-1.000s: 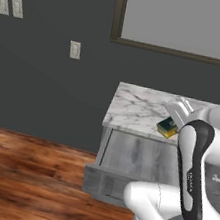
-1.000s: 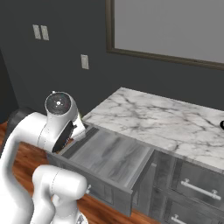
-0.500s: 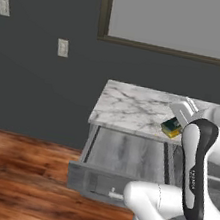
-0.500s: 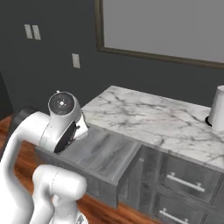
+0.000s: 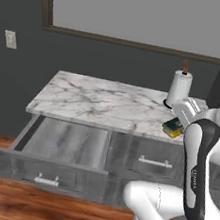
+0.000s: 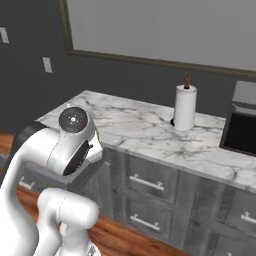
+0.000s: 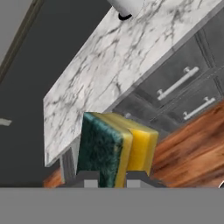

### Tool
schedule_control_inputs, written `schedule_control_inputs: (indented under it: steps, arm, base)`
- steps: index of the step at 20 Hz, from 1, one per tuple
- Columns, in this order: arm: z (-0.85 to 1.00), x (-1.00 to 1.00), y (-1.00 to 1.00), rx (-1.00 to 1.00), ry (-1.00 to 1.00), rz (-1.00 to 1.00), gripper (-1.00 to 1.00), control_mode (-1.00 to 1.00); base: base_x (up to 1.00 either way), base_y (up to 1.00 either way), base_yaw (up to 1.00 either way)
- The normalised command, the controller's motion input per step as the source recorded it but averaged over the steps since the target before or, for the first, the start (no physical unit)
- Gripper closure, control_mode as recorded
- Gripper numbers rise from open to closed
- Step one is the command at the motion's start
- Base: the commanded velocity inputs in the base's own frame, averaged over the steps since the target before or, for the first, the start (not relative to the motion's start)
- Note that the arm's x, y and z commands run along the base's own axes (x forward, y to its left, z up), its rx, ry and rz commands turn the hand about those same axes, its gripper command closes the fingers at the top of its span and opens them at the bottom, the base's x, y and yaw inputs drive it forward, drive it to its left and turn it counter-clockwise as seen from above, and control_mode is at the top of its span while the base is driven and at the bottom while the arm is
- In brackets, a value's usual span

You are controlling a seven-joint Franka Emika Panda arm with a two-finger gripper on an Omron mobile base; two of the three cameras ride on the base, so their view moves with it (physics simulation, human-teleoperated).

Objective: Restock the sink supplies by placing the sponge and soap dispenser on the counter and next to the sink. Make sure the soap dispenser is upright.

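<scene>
Pincer [image 7: 111, 177] clamping one sponge [image 7: 116, 148]

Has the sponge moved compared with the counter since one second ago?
Yes. The sponge, shut in the hand, now sits farther along the counter, near the paper towel roll; it was near the end above the open drawer.

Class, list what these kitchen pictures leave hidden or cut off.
- Open drawer: its inside front, left base view, hidden behind its own front panel.
- Microwave: right base view, cut off by the right edge.
- Sponge: its lower end, hand view, hidden at the gripper.
</scene>
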Motion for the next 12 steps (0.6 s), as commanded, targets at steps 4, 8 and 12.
schedule_control_inputs:
  steps: [4, 8, 12]
  arm:
    - [0.0, 0.0, 0.0, 0.0, 0.0, 0.0, 1.0, 1.0]
    - [0.0, 0.0, 0.0, 0.0, 0.0, 0.0, 1.0, 1.0]
    - [0.0, 0.0, 0.0, 0.0, 0.0, 0.0, 1.0, 1.0]
  base:
    - [-0.07, -1.0, -0.13]
    - [0.0, -1.0, -0.12]
    - [0.0, -1.0, -0.11]
